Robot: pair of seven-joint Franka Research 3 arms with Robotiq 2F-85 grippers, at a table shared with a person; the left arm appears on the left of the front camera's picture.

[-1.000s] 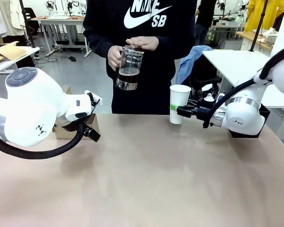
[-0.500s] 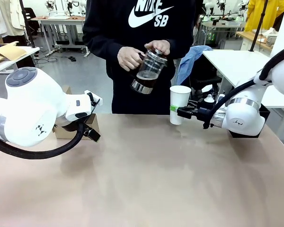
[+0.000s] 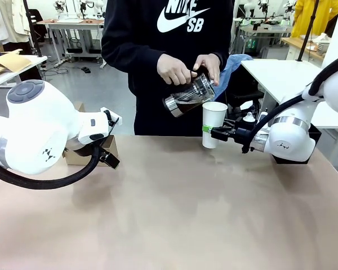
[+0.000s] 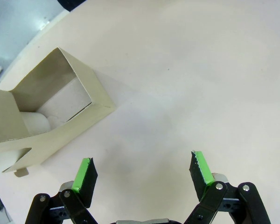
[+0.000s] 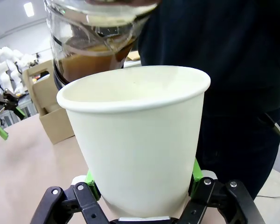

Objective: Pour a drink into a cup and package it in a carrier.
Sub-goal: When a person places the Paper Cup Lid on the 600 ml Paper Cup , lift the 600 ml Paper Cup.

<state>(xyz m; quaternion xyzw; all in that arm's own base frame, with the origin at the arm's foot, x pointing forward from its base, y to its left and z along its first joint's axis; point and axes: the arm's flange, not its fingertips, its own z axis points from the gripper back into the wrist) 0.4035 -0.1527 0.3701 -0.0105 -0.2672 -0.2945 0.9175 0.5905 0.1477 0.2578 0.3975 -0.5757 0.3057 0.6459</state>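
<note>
A person's two hands tip a clear glass jug (image 3: 188, 97) over the white cup (image 3: 213, 122). The dark brown drink (image 3: 187, 102) lies slanted inside the jug. My right gripper (image 3: 209, 133) is shut on the cup's lower part and holds it upright at the far side of the table. From the right wrist, the cup (image 5: 140, 140) is open-topped, with the jug (image 5: 95, 39) and the drink (image 5: 91, 63) just above its rim. My left gripper (image 4: 142, 170) hangs open over bare table beside the brown carrier (image 4: 42, 116), which is partly hidden behind the left arm (image 3: 39, 132).
A black box (image 3: 293, 160) sits behind the right arm at the table's right edge. The person stands close against the far edge. The tan table (image 3: 174, 214) stretches wide in front of both arms. The carrier (image 5: 51, 109) shows far behind the cup.
The person has carried the jug right from chest height and tilted it over the cup. Both arms and the cup have stayed still.
</note>
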